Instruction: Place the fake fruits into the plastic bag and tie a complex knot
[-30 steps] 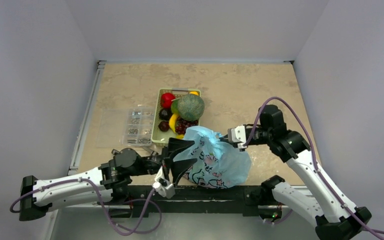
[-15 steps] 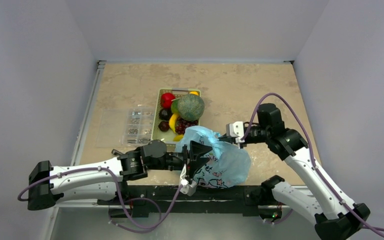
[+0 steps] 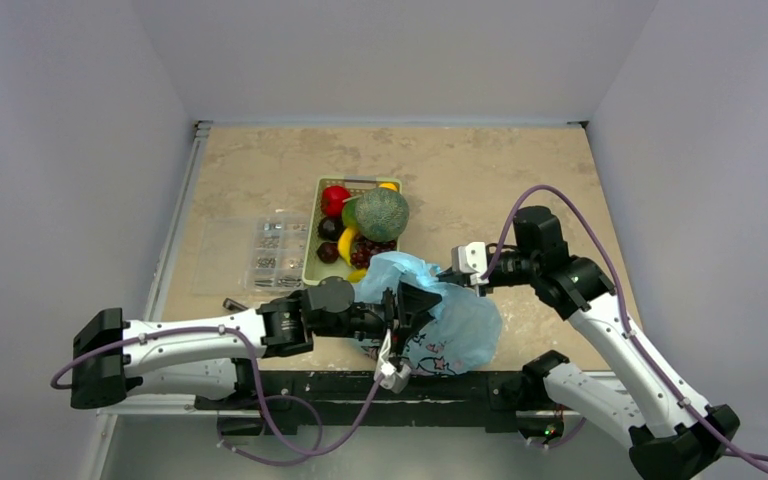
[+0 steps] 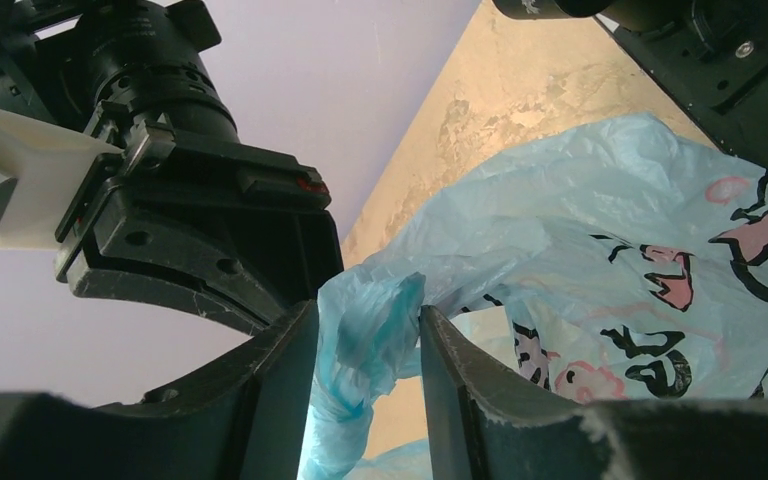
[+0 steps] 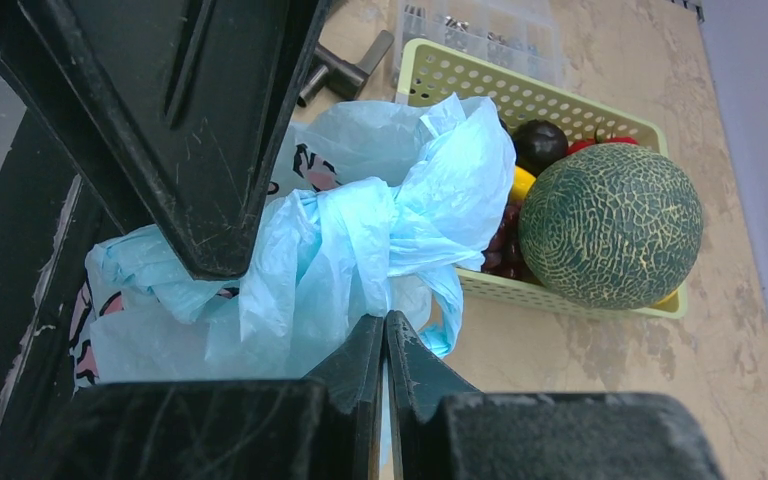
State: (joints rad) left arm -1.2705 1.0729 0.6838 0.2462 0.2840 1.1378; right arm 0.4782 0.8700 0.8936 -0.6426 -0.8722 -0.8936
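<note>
- Plastic bag (image 3: 450, 325) sits on the tabletop (image 3: 480, 170) at the near edge, between the two arms. It is light blue and crinkly, with pink-and-dark cartoon print on its lower side.
- The bag's upper film is gathered into a loose bunch that rises toward the green mesh basket (image 5: 470, 80), which stands just behind it.
- Left end effector (image 4: 368, 315) reaches in from the left at the bag's upper left side. Its jaws are narrowed to a slim gap, and a twisted strip of blue film fills that gap and touches both inner faces. I read it as still closing on the bag.
- Right end effector (image 5: 384, 325) meets the bag's top edge from the right. Its fingers are pressed almost together, with a thin fold of blue film pinched between them.
- The two end effectors sit near each other on opposite sides of the bunched film. In the right wrist view the left one looms at upper left.
- Fake fruits (image 3: 360, 225) all lie in the basket. I cannot see into the bag.
- Netted melon (image 3: 381, 213) is on the basket's right side, with the red apple (image 3: 335, 199) to its left.
- Small orange (image 3: 389, 186) is at the far right corner.
- Yellow banana (image 3: 345, 243) and dark grapes (image 3: 372, 250) are at the near end, next to the bag.
- Clear compartment box (image 3: 250, 255) lies flat just left of the basket.
</note>
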